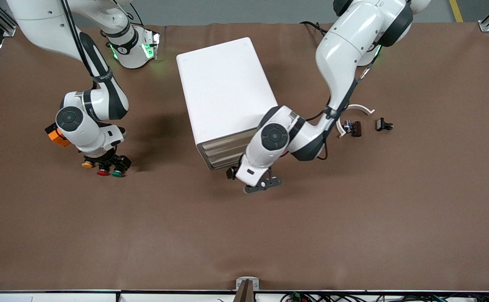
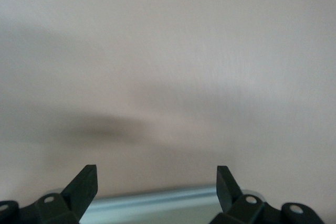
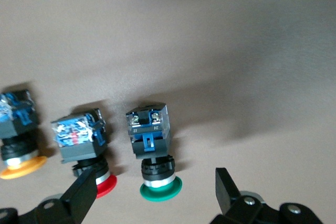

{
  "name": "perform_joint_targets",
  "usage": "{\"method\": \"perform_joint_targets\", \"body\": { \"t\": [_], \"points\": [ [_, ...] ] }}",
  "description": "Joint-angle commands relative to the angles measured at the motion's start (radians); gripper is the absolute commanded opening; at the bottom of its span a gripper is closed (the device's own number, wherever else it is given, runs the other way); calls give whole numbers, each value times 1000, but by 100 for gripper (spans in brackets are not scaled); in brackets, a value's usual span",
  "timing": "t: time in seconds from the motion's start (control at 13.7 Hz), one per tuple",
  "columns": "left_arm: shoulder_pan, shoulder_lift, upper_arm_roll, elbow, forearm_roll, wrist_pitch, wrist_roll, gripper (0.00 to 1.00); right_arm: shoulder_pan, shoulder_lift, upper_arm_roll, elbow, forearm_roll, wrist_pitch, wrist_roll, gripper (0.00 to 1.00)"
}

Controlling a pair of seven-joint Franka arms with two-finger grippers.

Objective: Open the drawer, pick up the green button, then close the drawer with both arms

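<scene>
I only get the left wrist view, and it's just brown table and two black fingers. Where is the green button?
Observer: The small green-capped push button with a black body sits on the brown table, toward the right arm's end, beside a red-capped button.
Operator: Is somebody holding it?
Observer: No. The right gripper hangs over it with its fingers open.
Operator: And where is my gripper?
Observer: The left gripper is low in front of the white box cabinet, whose bottom grey metal drawer looks shut.
</scene>
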Motion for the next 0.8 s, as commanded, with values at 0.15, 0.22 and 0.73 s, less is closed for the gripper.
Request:
{"method": "perform_joint_targets", "body": {
  "t": [0.15, 0.22, 0.73],
  "points": [
    [142, -217, 1, -36, 153, -259, 22, 100, 30, -104, 15, -44, 29, -28, 224, 100],
    [182, -253, 1, -37, 157, -295, 56, 100, 52, -114, 15, -45, 29, -28, 342, 100],
    [437, -484, -5, -40, 146, -650, 450, 100, 162, -124, 13, -58, 29, -22, 1181, 100]
  ]
}}
